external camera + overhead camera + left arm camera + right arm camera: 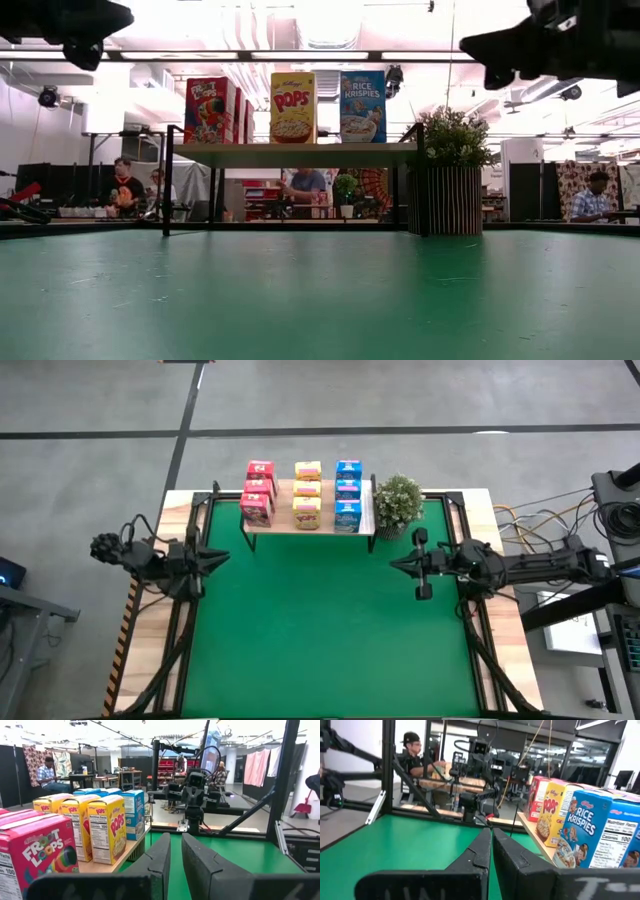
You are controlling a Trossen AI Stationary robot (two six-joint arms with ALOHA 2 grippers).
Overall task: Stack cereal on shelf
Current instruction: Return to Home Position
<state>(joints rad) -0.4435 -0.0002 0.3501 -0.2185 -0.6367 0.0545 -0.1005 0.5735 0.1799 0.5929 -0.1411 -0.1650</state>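
Nine cereal boxes stand on their bases in three rows on the light-wood shelf point(310, 522) at the table's far edge: pink-red boxes point(258, 492) on the left, yellow boxes point(307, 493) in the middle, blue boxes point(347, 493) on the right. The low view shows the front pink-red box point(210, 110), yellow box point(292, 107) and blue box point(362, 106). My left gripper point(222, 557) hovers at the table's left side, shut and holding nothing. My right gripper point(394, 564) hovers at the right side, shut and holding nothing. Both point toward the table's middle.
A small potted plant point(398, 503) stands right of the shelf at the far edge. Black frame bars point(196, 510) run along the table's sides. The green mat point(320, 630) spreads between the arms and toward the near edge. People sit in the room beyond the table.
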